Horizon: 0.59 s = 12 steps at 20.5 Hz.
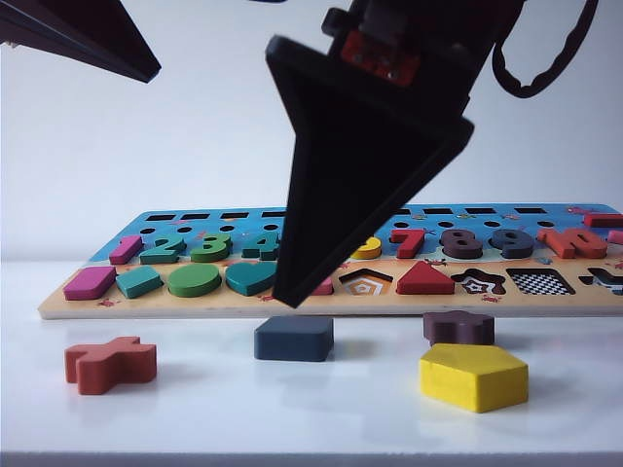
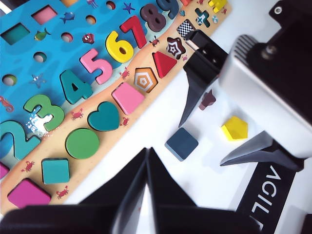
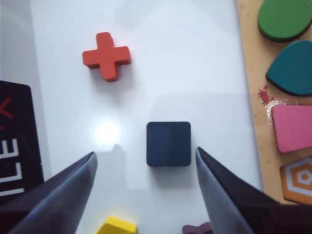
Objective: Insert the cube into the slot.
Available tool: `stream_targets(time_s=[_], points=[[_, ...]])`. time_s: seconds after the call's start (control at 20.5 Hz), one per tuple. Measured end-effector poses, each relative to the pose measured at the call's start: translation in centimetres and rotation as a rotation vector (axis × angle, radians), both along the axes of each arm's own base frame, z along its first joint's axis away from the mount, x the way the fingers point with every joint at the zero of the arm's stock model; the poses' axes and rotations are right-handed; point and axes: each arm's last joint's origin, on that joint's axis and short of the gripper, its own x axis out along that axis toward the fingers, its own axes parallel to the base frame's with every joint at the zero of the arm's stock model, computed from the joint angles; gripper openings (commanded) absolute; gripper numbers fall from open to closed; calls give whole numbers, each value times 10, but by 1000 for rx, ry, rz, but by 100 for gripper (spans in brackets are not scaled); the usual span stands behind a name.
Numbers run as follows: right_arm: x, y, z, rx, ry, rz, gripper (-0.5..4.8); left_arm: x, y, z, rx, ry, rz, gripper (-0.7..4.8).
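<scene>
1. The cube lies flat on the white table, centre foreground of the exterior view, just in front of the puzzle board.
2. The right gripper hangs above the cube, jaws wide apart, not touching it.
3. The checkerboard slot sits at the board's right.
4. The left gripper is upper left, jaws together, empty.

My exterior camera sits low at table height, facing the puzzle board across the cube. My right wrist camera looks straight down on the cube, close. My left wrist camera views the same cube obliquely, from higher.
</scene>
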Motion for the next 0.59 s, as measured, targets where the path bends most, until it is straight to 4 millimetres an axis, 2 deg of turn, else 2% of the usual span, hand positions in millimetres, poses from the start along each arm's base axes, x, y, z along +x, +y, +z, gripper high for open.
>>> stream_targets(time_s=[0.59], points=[[4, 1, 1, 16, -27, -38, 365, 0, 0, 0, 1, 1, 2, 10]])
